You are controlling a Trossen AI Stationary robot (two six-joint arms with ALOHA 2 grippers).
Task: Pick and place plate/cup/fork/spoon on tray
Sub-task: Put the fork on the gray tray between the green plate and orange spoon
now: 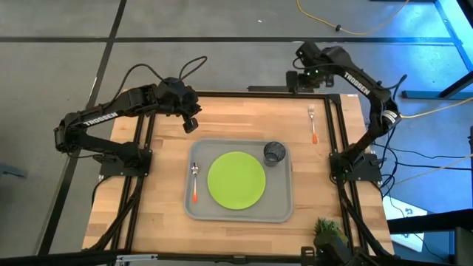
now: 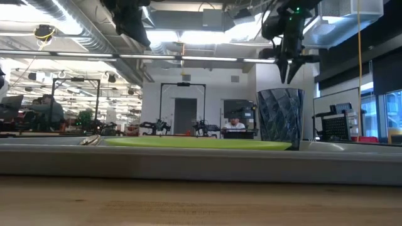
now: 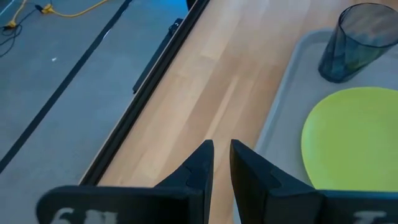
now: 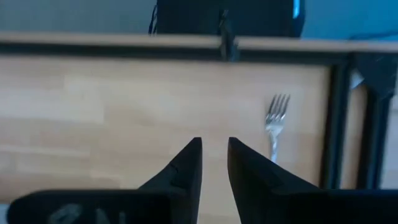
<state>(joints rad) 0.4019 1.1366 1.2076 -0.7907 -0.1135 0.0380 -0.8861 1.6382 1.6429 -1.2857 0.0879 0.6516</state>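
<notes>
The light grey tray (image 1: 284, 210) lies mid-table. On it lie the lime-green plate (image 1: 236, 179), the dark grey cup (image 1: 274, 153) upright at its far right corner, and the spoon (image 1: 194, 181) along its left side, bowl toward the far edge. The fork (image 1: 312, 122) lies flat on the table right of the tray, tines toward the far edge; it also shows in the right wrist view (image 4: 275, 121). My left gripper (image 1: 191, 122) hovers slightly open and empty over the table beyond the tray's far left corner. My right gripper (image 1: 299, 77) hovers slightly open and empty at the far edge, left of the fork.
Black frame rails run along the table's left, right and far edges (image 1: 336, 125). A green plant-like object (image 1: 329, 235) sits at the near right corner. Bare wood lies between the tray and the far edge (image 1: 244, 114).
</notes>
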